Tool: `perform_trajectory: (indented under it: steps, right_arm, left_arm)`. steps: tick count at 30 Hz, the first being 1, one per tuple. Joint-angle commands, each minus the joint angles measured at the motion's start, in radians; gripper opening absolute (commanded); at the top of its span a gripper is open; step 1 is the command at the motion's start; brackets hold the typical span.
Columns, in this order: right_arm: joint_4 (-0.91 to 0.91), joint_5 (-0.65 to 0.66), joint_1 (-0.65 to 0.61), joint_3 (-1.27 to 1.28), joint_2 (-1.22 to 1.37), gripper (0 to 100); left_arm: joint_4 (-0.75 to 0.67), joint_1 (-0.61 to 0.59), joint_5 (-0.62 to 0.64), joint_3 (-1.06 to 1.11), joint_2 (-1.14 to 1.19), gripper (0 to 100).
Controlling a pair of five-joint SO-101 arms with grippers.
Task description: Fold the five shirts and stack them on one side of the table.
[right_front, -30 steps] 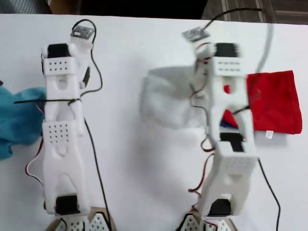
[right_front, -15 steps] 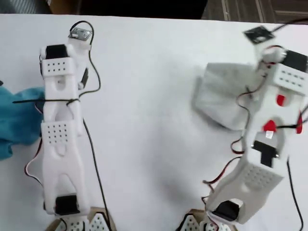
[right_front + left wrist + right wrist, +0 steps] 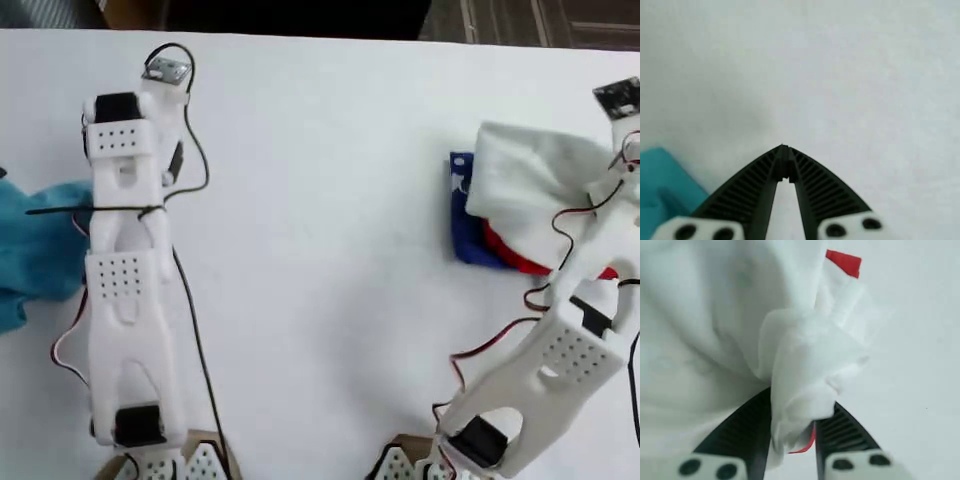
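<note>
At three o'clock on the table (image 3: 330,150): the white shirt (image 3: 520,180) is bunched over the red shirt (image 3: 508,256) and blue shirt (image 3: 462,232), swung there from the middle.
Right pincer (image 3: 792,410): clamped on a white fold.
Left pincer (image 3: 784,156): closed, empty, unmoved; teal shirt (image 3: 40,250) at nine o'clock.
Meaning: probably the stack's third shirt, not yet released.
Writing: none legible.

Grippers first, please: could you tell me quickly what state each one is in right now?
Left gripper: shut, nothing between its fingers.
Right gripper: shut on the white shirt.
</note>
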Motion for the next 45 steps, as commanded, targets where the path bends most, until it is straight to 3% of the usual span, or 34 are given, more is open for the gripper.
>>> perform_trajectory:
  steps: [1,9,15,20,23,28,39,45]
  right_arm:
    - [-0.019,0.012,0.024,-0.14,0.047,2.3]
    - [0.096,0.014,0.005,-0.281,0.134,4.3]
    - [0.308,0.011,-0.044,-0.503,0.131,28.7]
    - [0.348,-0.193,-0.076,-0.761,0.131,25.5]
    - [0.354,-0.261,-0.102,-0.79,0.128,21.9]
    - [0.355,-0.267,-0.16,-0.603,0.058,12.2]
    - [0.344,-0.267,-0.395,0.135,-0.383,11.9]
    - [0.082,-0.262,-0.398,0.595,-0.522,11.9]
  left_arm:
    - [0.015,-0.002,-0.005,-0.012,-0.017,3]
    - [0.015,-0.002,-0.005,-0.012,-0.018,3]
    - [0.015,0.0,-0.005,-0.012,-0.014,3]
    - [0.014,-0.002,-0.005,-0.012,-0.012,3]
    - [0.014,-0.006,-0.005,-0.012,-0.012,3]
    - [0.014,-0.008,-0.006,-0.012,-0.015,3]
    - [0.008,-0.006,-0.008,-0.012,-0.017,3]
    - [0.011,-0.018,-0.009,-0.012,-0.021,3]
